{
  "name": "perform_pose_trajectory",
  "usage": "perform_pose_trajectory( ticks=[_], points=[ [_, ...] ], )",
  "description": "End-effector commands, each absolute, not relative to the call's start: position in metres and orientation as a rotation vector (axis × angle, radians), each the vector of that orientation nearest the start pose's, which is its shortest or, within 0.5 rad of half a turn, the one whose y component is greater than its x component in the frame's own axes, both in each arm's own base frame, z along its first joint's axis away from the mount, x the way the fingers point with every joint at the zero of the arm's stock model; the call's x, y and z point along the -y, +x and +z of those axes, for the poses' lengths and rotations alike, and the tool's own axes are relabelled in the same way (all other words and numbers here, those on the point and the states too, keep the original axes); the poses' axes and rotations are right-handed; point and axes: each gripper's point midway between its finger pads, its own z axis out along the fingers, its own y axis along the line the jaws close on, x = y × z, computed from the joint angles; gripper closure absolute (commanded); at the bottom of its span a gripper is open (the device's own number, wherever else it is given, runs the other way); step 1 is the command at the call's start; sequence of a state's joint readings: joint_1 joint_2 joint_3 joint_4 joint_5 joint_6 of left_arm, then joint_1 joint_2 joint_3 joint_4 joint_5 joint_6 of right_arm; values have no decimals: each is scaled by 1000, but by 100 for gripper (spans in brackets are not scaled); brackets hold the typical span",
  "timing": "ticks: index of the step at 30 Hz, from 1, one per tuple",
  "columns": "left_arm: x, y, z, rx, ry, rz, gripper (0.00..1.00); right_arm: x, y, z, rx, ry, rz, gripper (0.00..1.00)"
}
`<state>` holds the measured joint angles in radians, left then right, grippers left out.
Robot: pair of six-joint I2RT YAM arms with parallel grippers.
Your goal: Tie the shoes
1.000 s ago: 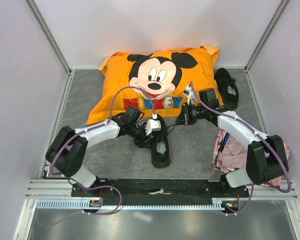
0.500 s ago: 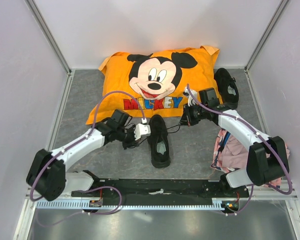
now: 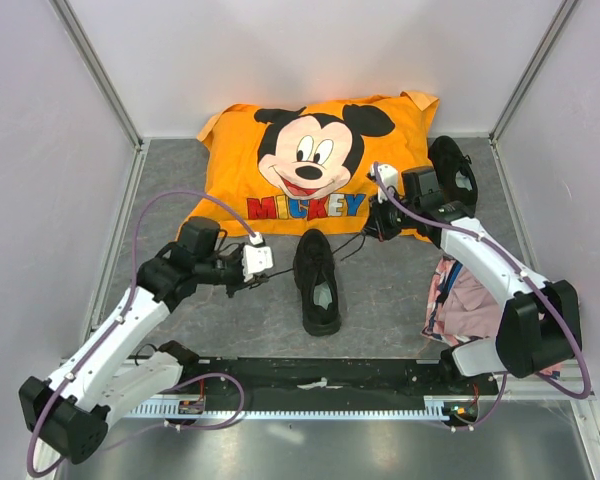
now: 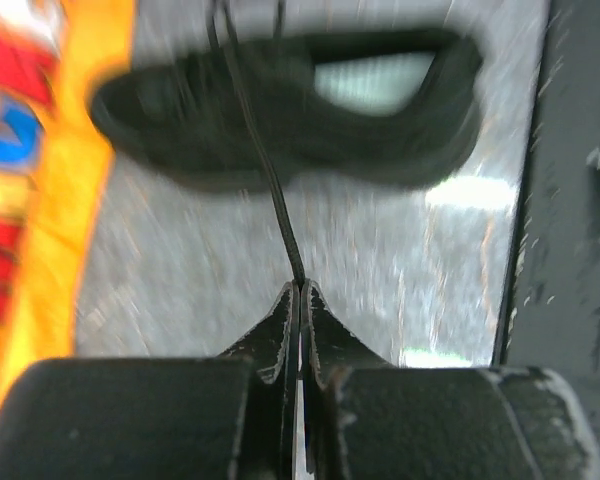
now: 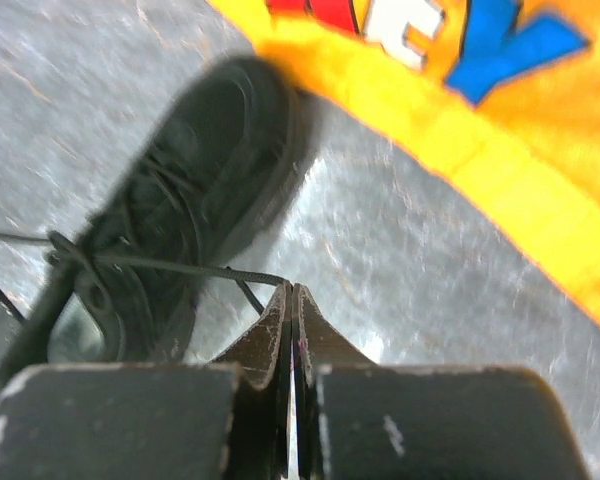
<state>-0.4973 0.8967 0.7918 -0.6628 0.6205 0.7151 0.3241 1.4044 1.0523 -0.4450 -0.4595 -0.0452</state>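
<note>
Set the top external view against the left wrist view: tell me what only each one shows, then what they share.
Only top external: the second black low-top sneaker at the far right, the crumpled pink cloth. Only left wrist: a close-up of the left gripper pinched shut on a thin black lace running to the shoe. Both: the middle black sneaker with pale insole, the orange Mickey pillow, the grey tabletop.

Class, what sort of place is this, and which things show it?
Probably a robotics test cell: plain white walls box in a grey table, and the left arm and right arm are bolted to a metal rail.
</note>
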Motion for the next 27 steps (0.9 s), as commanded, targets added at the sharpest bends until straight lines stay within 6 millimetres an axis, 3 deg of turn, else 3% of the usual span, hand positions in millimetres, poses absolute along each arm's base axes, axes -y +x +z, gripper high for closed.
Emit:
perform_pose_trajectory(
  ticks=[1, 2, 4, 5, 6, 8, 9, 11, 13, 14, 15, 18, 19, 20, 21, 23, 24, 26, 27],
  points=[
    [225, 170, 225, -1464, 1531, -798, 98, -216, 340, 195, -2075, -687, 785, 100],
    [235, 169, 241, -1423, 1536, -838, 99, -219, 340, 197, -2065, -691, 803, 100],
    [258, 163, 244, -1423, 1566, -934, 98, -231, 341, 202, -2043, -694, 861, 100],
    [271, 164, 260, -1364, 1569, -957, 98, -233, 341, 204, -2036, -699, 875, 100],
    [285, 155, 263, -1350, 1587, -1006, 98, -237, 342, 206, -2019, -704, 884, 100],
    [312, 158, 266, -1340, 1594, -1063, 98, -244, 340, 210, -1996, -719, 917, 100],
    [327, 148, 264, -1320, 1626, -1103, 98, -248, 340, 213, -1975, -728, 926, 100],
    [353, 153, 253, -1352, 1623, -1118, 98, -253, 337, 219, -1952, -736, 959, 100],
    [382, 148, 260, -1344, 1561, -1158, 98, -257, 337, 222, -1930, -740, 980, 100],
    [393, 157, 249, -1449, 1485, -1152, 98, -259, 335, 223, -1925, -742, 998, 100],
    [410, 157, 261, -1387, 1438, -1163, 99, -260, 336, 224, -1914, -747, 1005, 100],
    [429, 170, 265, -1446, 1298, -1186, 89, -262, 333, 223, -1907, -761, 1024, 100],
    [430, 174, 269, -1449, 1274, -1178, 82, -263, 333, 223, -1904, -766, 1029, 100],
    [428, 178, 271, -1447, 1260, -1155, 68, -263, 332, 223, -1902, -771, 1030, 100],
    [420, 179, 281, -1421, 1254, -1145, 61, -264, 330, 224, -1893, -786, 1042, 100],
    [402, 171, 281, -1403, 1308, -1145, 47, -265, 329, 225, -1885, -794, 1053, 100],
    [384, 174, 292, -1396, 1290, -1120, 42, -266, 329, 227, -1873, -799, 1058, 100],
    [356, 168, 280, -1435, 1361, -1106, 26, -268, 327, 227, -1864, -810, 1073, 100],
    [338, 181, 279, -1458, 1342, -1076, 19, -269, 327, 228, -1854, -815, 1075, 100]
  ],
)
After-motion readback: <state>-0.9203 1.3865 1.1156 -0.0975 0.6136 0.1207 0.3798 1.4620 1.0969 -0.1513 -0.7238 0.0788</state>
